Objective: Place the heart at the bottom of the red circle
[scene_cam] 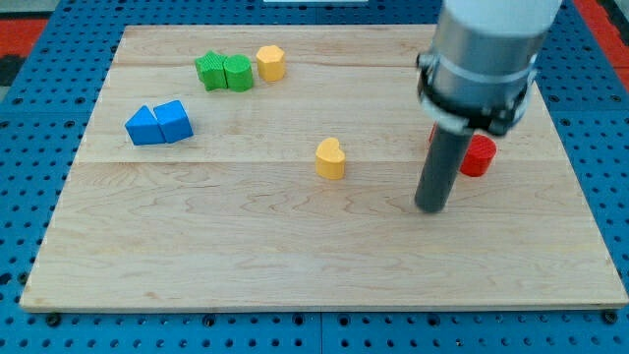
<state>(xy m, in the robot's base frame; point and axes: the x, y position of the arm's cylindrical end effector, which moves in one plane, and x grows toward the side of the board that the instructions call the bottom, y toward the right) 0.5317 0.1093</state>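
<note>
A yellow heart block [330, 158] lies near the middle of the wooden board [246, 256]. A red circle block [479, 155] sits at the view's right, partly hidden behind my rod; a sliver of another red block [432, 135] shows to the left of the rod. My tip [430, 208] rests on the board about a hundred pixels to the right of the heart and slightly below it, and just below-left of the red circle. It touches no block.
Two green blocks [224, 72] sit side by side at the view's top left, with a yellow hexagon-like block [271, 63] to their right. Two blue blocks [158, 124] touch each other at the left. Blue pegboard surrounds the board.
</note>
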